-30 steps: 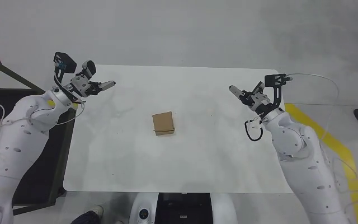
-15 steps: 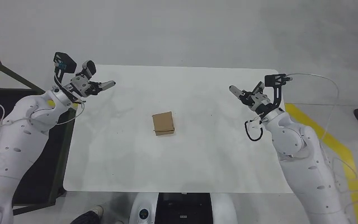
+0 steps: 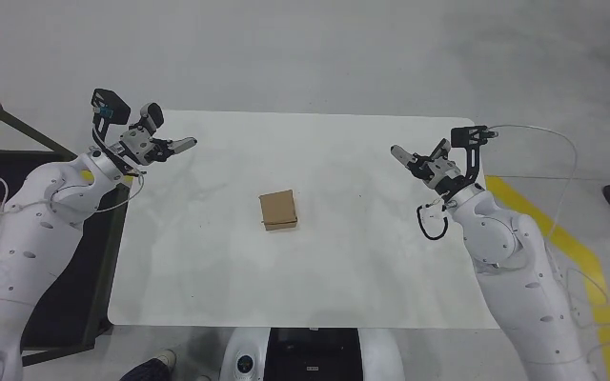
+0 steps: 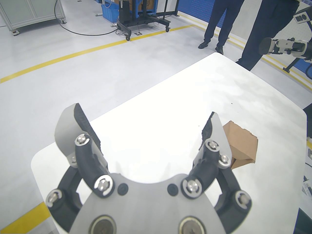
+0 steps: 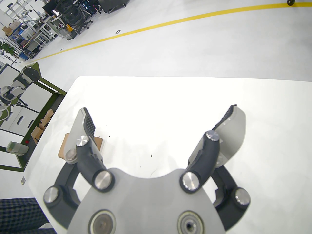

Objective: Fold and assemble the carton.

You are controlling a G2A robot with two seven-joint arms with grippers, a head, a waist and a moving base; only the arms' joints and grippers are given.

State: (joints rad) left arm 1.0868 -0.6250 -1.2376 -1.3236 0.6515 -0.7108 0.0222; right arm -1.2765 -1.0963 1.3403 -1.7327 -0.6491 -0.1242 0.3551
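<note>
A small brown carton (image 3: pixel 277 210) stands closed near the middle of the white table (image 3: pixel 305 276). My left gripper (image 3: pixel 184 145) hovers open over the table's far left corner, well apart from the carton (image 4: pixel 241 144), with nothing between its fingers (image 4: pixel 80 120). At the far right edge my right gripper (image 3: pixel 401 155) is open too and holds nothing. The carton (image 5: pixel 63 146) is partly hidden behind one of the right gripper's fingers (image 5: pixel 85 122).
A dark green cart (image 5: pixel 36 103) holding several flat brown cartons (image 5: pixel 39 130) stands beside the table's left side. The table surface around the carton is bare. Yellow floor lines run past the table (image 3: pixel 534 205).
</note>
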